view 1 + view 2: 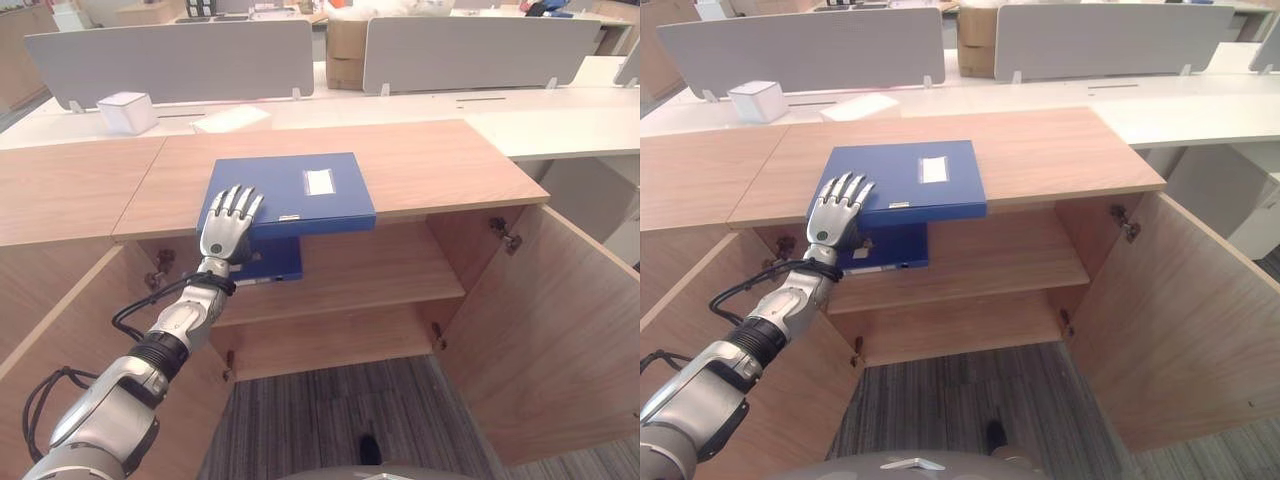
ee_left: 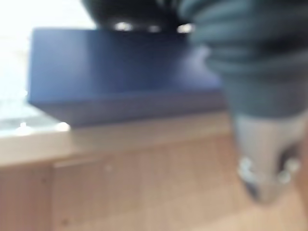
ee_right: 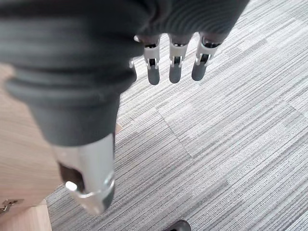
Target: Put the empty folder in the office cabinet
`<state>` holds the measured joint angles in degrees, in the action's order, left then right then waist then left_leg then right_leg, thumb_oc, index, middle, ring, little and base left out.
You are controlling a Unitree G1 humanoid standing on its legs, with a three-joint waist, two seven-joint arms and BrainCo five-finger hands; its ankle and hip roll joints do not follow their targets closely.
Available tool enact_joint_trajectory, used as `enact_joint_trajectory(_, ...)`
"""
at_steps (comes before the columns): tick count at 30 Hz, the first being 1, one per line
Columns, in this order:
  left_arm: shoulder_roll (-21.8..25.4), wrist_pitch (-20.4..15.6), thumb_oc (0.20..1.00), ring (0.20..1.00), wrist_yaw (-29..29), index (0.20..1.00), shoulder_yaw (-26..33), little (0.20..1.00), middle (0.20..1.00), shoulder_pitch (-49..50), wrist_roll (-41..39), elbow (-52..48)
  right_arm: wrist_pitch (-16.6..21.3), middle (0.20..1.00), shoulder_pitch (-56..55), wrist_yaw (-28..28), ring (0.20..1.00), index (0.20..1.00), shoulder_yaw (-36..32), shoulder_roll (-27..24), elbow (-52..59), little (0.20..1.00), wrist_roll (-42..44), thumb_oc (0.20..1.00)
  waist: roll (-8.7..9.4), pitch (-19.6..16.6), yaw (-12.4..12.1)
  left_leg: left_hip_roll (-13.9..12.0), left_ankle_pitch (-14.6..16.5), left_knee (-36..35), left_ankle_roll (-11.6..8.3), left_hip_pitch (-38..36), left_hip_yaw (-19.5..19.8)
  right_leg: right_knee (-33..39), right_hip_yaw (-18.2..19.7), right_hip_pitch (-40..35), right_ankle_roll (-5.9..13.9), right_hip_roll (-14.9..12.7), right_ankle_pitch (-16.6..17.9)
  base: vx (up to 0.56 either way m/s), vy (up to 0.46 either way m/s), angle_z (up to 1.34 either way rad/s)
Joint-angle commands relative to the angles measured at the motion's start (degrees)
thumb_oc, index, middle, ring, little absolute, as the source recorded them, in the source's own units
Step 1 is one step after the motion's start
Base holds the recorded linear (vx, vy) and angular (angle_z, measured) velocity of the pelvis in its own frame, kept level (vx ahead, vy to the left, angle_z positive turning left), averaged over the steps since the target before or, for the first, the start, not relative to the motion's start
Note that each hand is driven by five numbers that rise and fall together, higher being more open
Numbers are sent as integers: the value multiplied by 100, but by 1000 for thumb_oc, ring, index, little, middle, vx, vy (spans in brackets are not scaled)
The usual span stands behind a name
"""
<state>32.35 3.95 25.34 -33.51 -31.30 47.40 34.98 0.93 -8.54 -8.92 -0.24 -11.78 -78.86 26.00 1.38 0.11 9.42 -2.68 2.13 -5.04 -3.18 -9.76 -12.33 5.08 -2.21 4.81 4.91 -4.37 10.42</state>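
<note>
Blue folder [image 1: 295, 190] lies flat on the wooden cabinet top [image 1: 430, 165], its near edge jutting just past the top's front lip, a white label on its cover. The left hand [image 1: 228, 222] rests on the folder's near left corner, fingers straight and spread across the cover, palm at the edge, nothing gripped. In the left wrist view the folder's blue side face [image 2: 125, 67] shows above the wooden lip.

Below, the cabinet stands open. A second blue folder [image 1: 268, 262] lies flat at the left end of the upper shelf [image 1: 390, 270], directly beneath the overhanging one; the shelf to its right is bare wood up to the right wall. The right door [image 1: 560, 330] swings wide toward the robot, and the left door [image 1: 60, 330] is open too, the left arm passing just beside it.

The right hand [image 3: 174, 62] hangs over grey striped carpet [image 3: 231, 134], fingers loosely extended, holding nothing.

Behind the cabinet top runs a white desk [image 1: 560, 125] with grey divider panels [image 1: 170, 60]; a small white box [image 1: 126, 111] and a flat white packet [image 1: 232, 119] sit on it, well apart from the folder.
</note>
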Motion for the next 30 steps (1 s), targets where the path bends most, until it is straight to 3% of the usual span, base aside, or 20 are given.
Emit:
enact_joint_trajectory(1, 28, -28, 1000, 1000, -5, 1000, 531, 1000, 1000, -175, -184, 292, 64, 1000, 181, -128, 1000, 1000, 45, -125, -184, 1000, 193, 1000, -41, 259, 152, -73, 270, 4, -108, 260, 2, -8, 30, -814, 490, -177, -909, 0, 0, 0)
enact_joint_trajectory(11, -50, -36, 1000, 1000, -67, 1000, 532, 1000, 1000, -31, -209, 360, 55, 1000, 180, -144, 1000, 1000, 36, -126, -189, 1000, 168, 1000, -18, 267, 129, -78, 267, 4, -100, 255, -13, -8, 42, -813, 487, -172, -905, 0, 0, 0)
enact_joint_trajectory(12, -44, -39, 664, 664, -79, 664, 540, 664, 664, -16, -217, 354, 53, 1000, 184, -147, 1000, 1000, 34, -127, -190, 1000, 172, 1000, -21, 270, 124, -78, 266, 4, -99, 254, -12, -8, 41, -813, 487, -175, -905, 0, 0, 0)
enact_joint_trajectory(13, -48, -45, 278, 278, -94, 278, 541, 278, 278, -1, -234, 350, 52, 1000, 185, -143, 1000, 1000, 39, -126, -182, 1000, 168, 1000, -25, 271, 119, -78, 264, 4, -99, 254, -11, -8, 34, -814, 485, -178, -904, 0, 0, 0)
enact_joint_trajectory(14, -48, -45, 200, 200, -94, 200, 541, 200, 200, -1, -234, 351, 52, 1000, 184, -143, 1000, 1000, 38, -127, -182, 1000, 168, 1000, -25, 271, 120, -78, 264, 4, -99, 254, -11, -8, 33, -815, 485, -178, -904, 0, 0, 0)
enact_joint_trajectory(30, 43, -100, 200, 200, -88, 200, 569, 200, 200, -36, -329, 286, 46, 1000, 228, -141, 1000, 1000, 37, -135, -145, 1000, 161, 1000, -35, 241, 100, -69, 268, 4, -97, 226, -8, -8, 24, -841, 484, -169, -898, 0, 0, 0)
